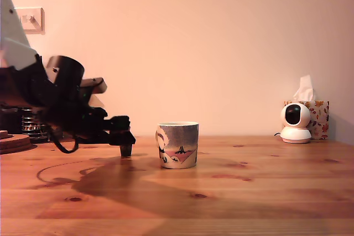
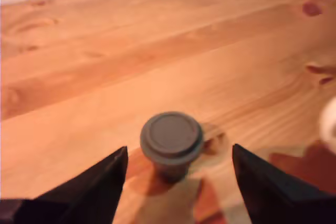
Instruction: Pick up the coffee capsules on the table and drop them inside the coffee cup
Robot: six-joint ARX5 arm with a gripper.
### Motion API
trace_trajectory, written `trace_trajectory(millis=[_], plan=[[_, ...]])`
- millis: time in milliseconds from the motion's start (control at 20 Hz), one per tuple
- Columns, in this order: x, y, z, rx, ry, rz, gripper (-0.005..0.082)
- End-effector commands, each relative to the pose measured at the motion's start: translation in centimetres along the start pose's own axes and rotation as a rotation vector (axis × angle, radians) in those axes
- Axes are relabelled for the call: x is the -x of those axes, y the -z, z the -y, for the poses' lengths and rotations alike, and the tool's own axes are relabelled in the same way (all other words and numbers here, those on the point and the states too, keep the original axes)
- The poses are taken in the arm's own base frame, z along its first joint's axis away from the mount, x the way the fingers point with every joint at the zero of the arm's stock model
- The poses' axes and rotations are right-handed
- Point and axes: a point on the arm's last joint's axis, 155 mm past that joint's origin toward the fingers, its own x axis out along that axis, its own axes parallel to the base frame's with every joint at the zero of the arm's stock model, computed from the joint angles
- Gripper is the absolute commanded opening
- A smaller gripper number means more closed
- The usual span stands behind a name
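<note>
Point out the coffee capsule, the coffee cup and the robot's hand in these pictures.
coffee capsule (image 2: 171, 134), wrist view, on its flat round top.
coffee cup (image 1: 178, 146), exterior view, on the pictured side wall.
hand (image 1: 126, 148), exterior view, on its dark fingertips, seen side-on.

Count: 1 capsule (image 2: 171, 139), 1 mug (image 1: 178, 145), 1 pincer (image 1: 126, 150), 1 desk (image 1: 249, 203), 1 camera (image 1: 296, 122), 1 tissue box (image 1: 319, 118), 1 wall switch (image 1: 30, 19).
</note>
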Motion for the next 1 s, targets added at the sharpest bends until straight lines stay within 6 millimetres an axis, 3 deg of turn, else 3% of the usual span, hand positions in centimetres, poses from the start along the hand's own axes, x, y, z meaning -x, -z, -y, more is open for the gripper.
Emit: trace_trajectory(millis=[0,350,700,950], plan=[[-0.9,1.8,0.2,0.004,0.010,-0.037,0.0573],[-1.6,0.5,0.0,-0.026,0.010,-0.025,0.0564],[-1.6,1.0,-0.2,-0.037,0.009,-0.050,0.0539],[-1.6,1.1,-0.3,-0.041,0.007,-0.057,0.0388]])
